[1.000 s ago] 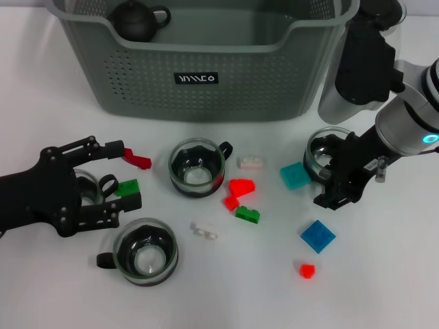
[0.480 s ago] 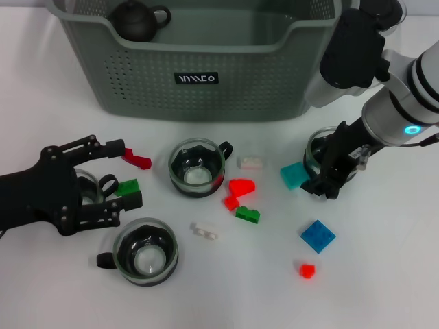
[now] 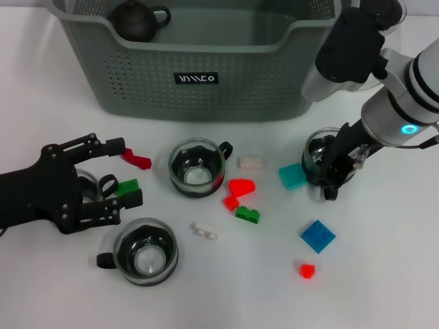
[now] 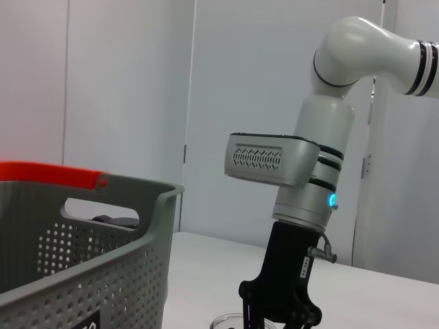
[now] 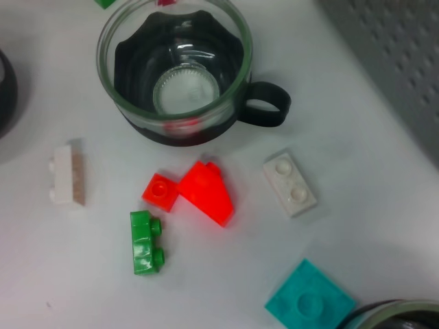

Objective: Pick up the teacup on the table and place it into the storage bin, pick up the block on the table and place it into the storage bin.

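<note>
Grey-green storage bin (image 3: 206, 75) holds no teacup or block yet; right gripper (image 3: 328, 179) is closing on a teacup (image 3: 319, 152) below its right corner, left gripper (image 3: 113, 178) wide open.

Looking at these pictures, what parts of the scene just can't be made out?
- Right gripper: its fingers come down over the right-hand teacup in the head view, so whether they grip it is hidden.
- Teacup by the left gripper: mostly hidden behind the black hand.
- Storage bin: far side cut off by the head view's top edge.
</note>
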`<action>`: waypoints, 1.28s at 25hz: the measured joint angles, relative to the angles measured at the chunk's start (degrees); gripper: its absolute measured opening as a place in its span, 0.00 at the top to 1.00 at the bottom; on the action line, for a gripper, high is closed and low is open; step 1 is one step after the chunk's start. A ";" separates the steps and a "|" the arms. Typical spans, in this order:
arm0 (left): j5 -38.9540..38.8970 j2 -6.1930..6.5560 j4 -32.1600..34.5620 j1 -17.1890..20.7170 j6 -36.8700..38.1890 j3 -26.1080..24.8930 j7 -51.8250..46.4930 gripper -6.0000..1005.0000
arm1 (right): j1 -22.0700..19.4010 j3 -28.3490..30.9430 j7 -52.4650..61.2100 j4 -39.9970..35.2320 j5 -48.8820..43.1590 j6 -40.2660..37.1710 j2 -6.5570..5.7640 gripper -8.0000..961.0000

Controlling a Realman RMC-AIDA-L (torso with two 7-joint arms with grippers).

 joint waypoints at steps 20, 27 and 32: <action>0.01 0.01 0.00 0.29 -0.08 -0.52 0.02 0.16 | -3.54 23.65 -12.96 -12.78 19.98 -19.70 -0.58 0.93; -0.03 -0.03 -0.69 0.03 -0.23 -0.67 0.10 0.16 | -4.25 31.04 -16.70 -12.89 34.14 -15.79 -0.21 0.93; -0.16 0.01 -1.31 -0.34 -0.51 -0.64 0.16 0.16 | -0.62 24.62 -11.26 -12.87 35.24 1.63 -0.18 0.93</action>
